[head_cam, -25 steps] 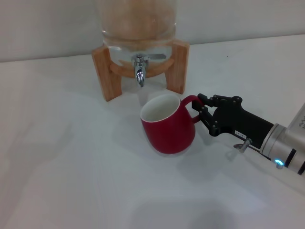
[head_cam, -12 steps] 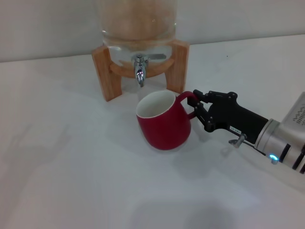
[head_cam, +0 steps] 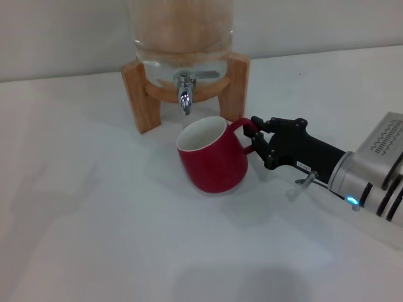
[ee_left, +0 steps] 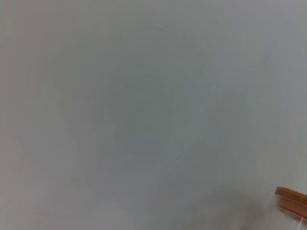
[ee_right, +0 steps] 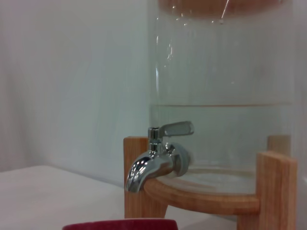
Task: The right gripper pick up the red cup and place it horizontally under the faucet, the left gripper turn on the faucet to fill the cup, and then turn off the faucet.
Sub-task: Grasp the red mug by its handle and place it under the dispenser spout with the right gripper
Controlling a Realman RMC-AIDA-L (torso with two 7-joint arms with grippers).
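The red cup (head_cam: 214,162) is held tilted to the left over the white table, just in front of and slightly right of the faucet (head_cam: 184,92). Its off-white inside faces up and left, and its handle points right. My right gripper (head_cam: 254,136) is shut on that handle, its black claw reaching in from the right on the white-and-grey arm. In the right wrist view the chrome faucet (ee_right: 156,160) with its lever sticks out of the glass jar (ee_right: 225,91), and the cup's red rim (ee_right: 120,224) shows at the lower edge. My left gripper is out of view.
The glass dispenser jar (head_cam: 182,28) holds water and rests on a wooden stand (head_cam: 140,94) at the back of the table. The left wrist view shows only a pale surface and a corner of the wooden stand (ee_left: 292,199).
My right gripper has carried the cup left and toward the dispenser, bringing it nearer the faucet. The cup has stayed tilted to the left.
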